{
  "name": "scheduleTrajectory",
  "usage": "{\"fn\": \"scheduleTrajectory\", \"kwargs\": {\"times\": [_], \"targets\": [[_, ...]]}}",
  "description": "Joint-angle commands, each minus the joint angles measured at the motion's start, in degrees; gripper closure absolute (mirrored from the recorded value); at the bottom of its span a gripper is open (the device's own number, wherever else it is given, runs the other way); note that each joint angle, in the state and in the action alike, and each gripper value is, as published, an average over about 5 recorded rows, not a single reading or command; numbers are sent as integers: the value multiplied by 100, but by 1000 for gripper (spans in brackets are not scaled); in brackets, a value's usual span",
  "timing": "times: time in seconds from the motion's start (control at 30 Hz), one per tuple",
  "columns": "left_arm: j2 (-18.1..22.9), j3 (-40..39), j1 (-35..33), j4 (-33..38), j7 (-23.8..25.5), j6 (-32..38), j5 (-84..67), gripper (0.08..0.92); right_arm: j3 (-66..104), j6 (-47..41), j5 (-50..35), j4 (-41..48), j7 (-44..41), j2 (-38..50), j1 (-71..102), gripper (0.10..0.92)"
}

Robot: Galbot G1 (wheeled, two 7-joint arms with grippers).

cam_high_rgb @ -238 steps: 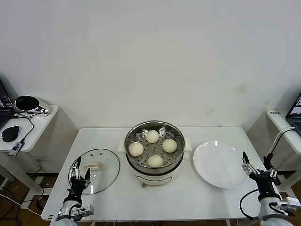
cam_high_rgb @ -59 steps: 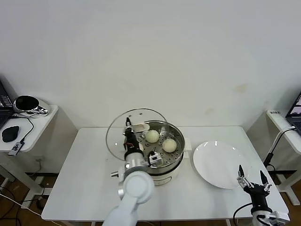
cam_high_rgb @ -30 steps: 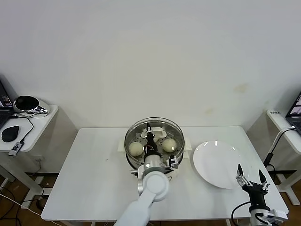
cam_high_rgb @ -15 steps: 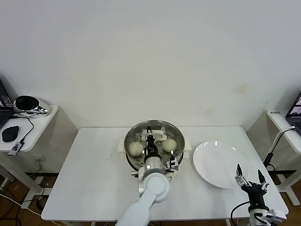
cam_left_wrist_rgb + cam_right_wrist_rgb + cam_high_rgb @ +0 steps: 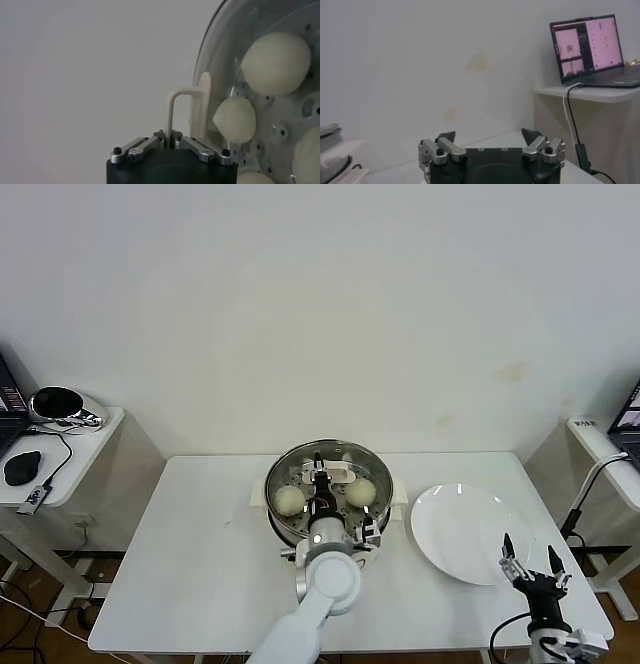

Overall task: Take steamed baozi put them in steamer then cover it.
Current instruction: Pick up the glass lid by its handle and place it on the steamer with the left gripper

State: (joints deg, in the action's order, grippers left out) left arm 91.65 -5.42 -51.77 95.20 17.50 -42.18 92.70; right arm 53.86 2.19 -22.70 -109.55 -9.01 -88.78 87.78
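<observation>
Spanning the width of the head view, the white bench (image 5: pixel 200 554) carries everything, from largest to smallest. At its middle stands the steamer (image 5: pixel 330 494), a steel pot on a cream base, directly beneath the left fingers (image 5: pixel 318 474). The lid (image 5: pixel 350 452) sits on the pot's rim, clear glass showing the inside. The left fingers are clenched on the lid's cream handle (image 5: pixel 192 107), which rises straight out from between them in the left wrist view. A flat white plate (image 5: pixel 465 534) lies on the bench beside the steamer, between the left fingers and the right fingers (image 5: pixel 528 556). Those right fingers hang spread apart and grasp nothing, near the bench's front right corner, just past the plate's edge; the right wrist view shows them (image 5: pixel 489 135) wide against a wall and a laptop (image 5: pixel 590 50) on a side table. The buns (image 5: pixel 289 500) rest on the perforated tray under the glass, on both sides of the left fingers; one (image 5: pixel 275 62) lies just beyond the handle.
</observation>
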Motion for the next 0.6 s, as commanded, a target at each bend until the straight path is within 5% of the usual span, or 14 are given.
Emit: {"fn": "scheduleTrajectory", "kwargs": {"times": [0.03, 0.6], "targets": [[0, 11, -5, -106, -72, -102, 3, 854, -6, 9, 3, 11, 0, 2, -13, 203], [-33, 36, -93, -13, -198, 157, -58, 854, -8, 33, 7, 14, -5, -2, 5, 203]]}}
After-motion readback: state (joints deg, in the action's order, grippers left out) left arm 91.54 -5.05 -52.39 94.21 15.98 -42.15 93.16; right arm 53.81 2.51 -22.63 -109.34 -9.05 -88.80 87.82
